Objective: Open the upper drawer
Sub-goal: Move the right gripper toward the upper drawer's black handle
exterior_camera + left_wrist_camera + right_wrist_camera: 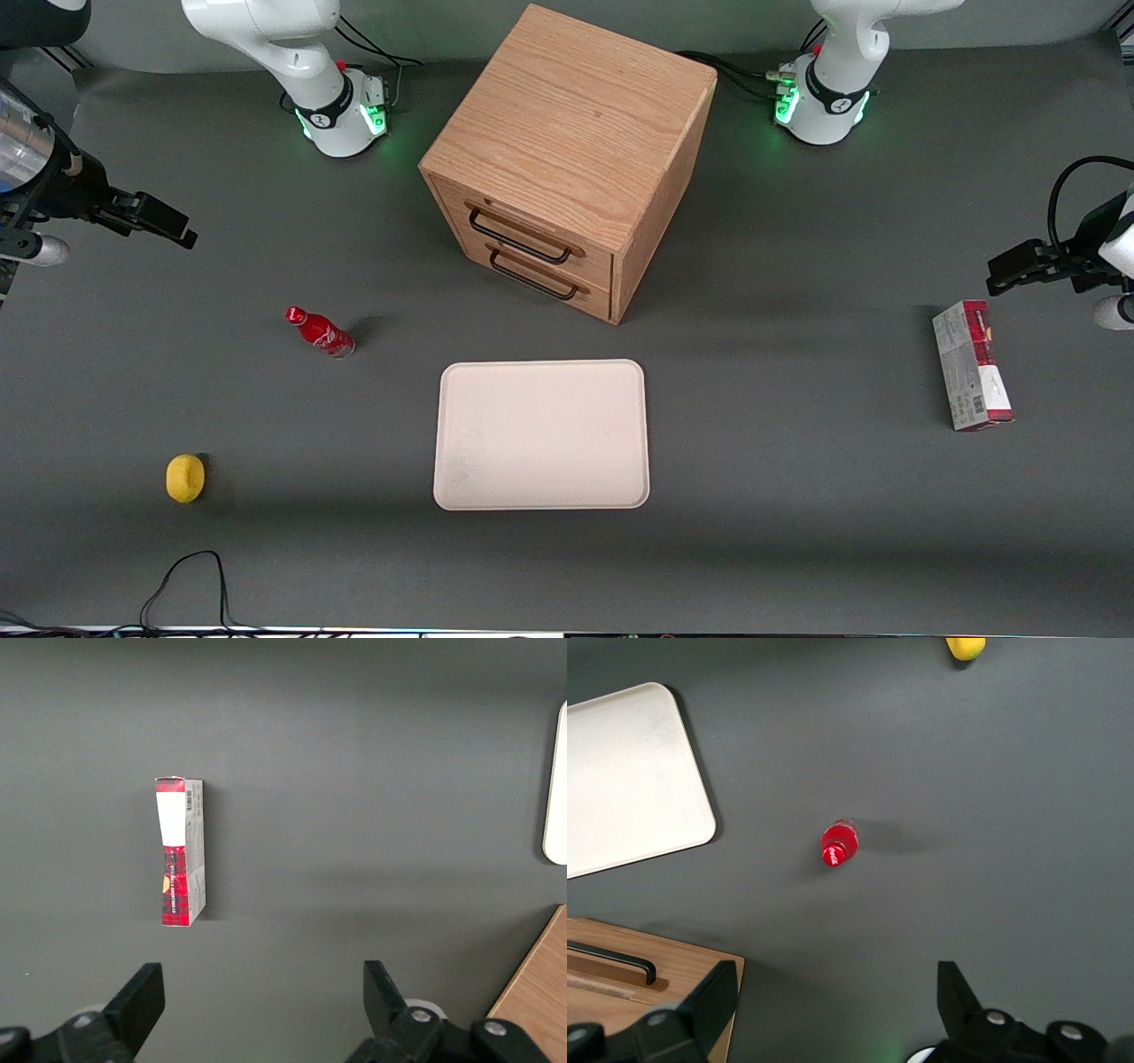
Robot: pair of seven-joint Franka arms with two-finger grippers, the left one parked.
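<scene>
The light-oak cabinet stands in the middle of the table, farther from the front camera than the tray. Its upper drawer is shut and has a thin black bar handle. The lower drawer under it is also shut. My right gripper hangs above the table toward the working arm's end, well away from the cabinet. It is open and empty. The right wrist view shows a corner of the cabinet with one black handle; I cannot tell which drawer's.
A red bottle stands between gripper and cabinet, also seen in the right wrist view. A yellow lemon lies nearer the front camera. A cream tray lies in front of the cabinet. A red-and-white box lies toward the parked arm's end.
</scene>
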